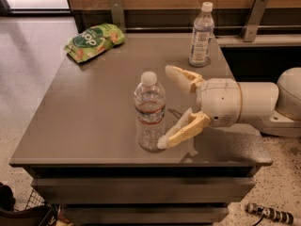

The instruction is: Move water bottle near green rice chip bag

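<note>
The water bottle, clear and ribbed with a white cap and a red-and-blue band, stands upright near the front edge of the grey table. My gripper comes in from the right with its cream fingers open. The near fingertip is at the bottle's base; the far fingertip is just right of its shoulder. The bottle sits at the mouth of the jaws, not gripped. The green rice chip bag lies at the far left corner of the table.
A taller slim bottle with a large white label stands at the back right of the table. Metal brackets and a dark ledge run behind the table. Speckled floor lies to the left and right.
</note>
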Controlling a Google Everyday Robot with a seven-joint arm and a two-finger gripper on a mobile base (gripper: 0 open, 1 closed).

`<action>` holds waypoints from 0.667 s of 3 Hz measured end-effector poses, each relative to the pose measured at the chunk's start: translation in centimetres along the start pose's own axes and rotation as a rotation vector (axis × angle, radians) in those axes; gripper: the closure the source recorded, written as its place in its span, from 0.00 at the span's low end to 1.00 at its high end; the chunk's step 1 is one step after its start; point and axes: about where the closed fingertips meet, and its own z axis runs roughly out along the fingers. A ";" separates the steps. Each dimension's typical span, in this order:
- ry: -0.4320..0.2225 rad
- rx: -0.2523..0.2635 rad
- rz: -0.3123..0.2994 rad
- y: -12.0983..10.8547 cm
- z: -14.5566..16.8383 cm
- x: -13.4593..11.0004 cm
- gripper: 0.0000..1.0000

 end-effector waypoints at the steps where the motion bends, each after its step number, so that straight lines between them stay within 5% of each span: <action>1: 0.025 -0.037 0.007 0.0 1.8 0.1 0.00; 2: 0.045 -0.069 0.023 0.0 3.1 0.4 0.00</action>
